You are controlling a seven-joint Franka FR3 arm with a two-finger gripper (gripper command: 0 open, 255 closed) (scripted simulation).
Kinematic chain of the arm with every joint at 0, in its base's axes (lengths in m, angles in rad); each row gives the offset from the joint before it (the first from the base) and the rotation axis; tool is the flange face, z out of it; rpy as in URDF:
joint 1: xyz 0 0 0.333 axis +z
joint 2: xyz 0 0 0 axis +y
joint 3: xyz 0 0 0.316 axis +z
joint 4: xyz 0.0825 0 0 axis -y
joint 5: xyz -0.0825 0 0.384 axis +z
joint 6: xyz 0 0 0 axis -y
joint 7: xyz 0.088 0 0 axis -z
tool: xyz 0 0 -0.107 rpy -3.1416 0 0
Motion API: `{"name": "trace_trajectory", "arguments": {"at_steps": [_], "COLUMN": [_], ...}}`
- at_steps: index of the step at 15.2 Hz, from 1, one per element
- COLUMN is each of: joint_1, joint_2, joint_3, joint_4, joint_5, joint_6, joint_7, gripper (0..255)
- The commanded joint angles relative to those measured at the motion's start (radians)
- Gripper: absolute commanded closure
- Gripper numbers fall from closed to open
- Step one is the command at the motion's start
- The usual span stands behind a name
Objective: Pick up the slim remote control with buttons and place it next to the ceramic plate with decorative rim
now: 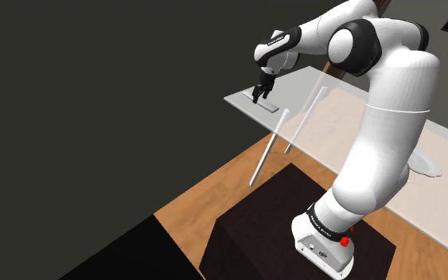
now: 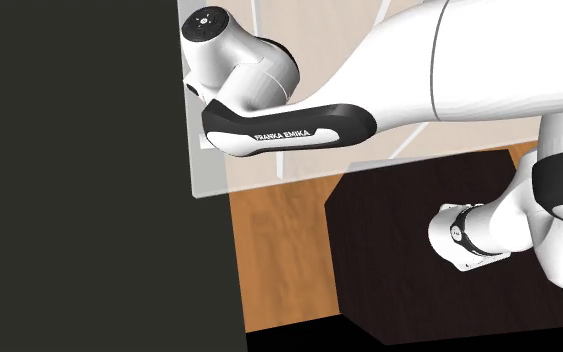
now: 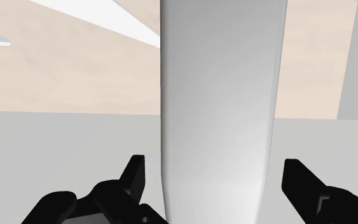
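Observation:
The remote (image 1: 266,104) is a slim, plain pale-grey slab lying flat near the far corner of the glass table (image 1: 242,102). My gripper (image 1: 259,98) hangs just above its end, pointing down. In the wrist view the remote (image 3: 219,95) runs lengthwise between the two black fingers (image 3: 135,180). My gripper (image 3: 215,184) is open, with a small gap on each side of the remote, so nothing is held. The plate (image 1: 426,165) is a pale flat oval on the same table, at the shoulder view's right, partly behind my arm.
Thin white legs (image 1: 267,155) carry the table over a wooden floor (image 2: 279,240), which looks pale through the glass. The dark stand (image 1: 270,223) sits below the arm. A dark wall (image 1: 95,103) runs along the table's far side. In the second exterior view my forearm (image 2: 289,125) covers the table corner.

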Motion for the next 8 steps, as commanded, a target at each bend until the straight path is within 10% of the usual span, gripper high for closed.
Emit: {"name": "trace_trajectory", "arguments": {"at_steps": [1, 3, 4, 8], "joint_1": [0.000, 0.000, 0.000, 0.000], "joint_2": [0.000, 0.000, 0.000, 0.000], "joint_3": [0.000, 0.000, 0.000, 0.000], "joint_4": [0.000, 0.000, 0.000, 0.000], "joint_5": [0.000, 0.000, 0.000, 0.000], "joint_6": [0.001, 0.001, 0.001, 0.000], "joint_7": [0.000, 0.000, 0.000, 0.000], "gripper": [0, 0, 255, 255]}}
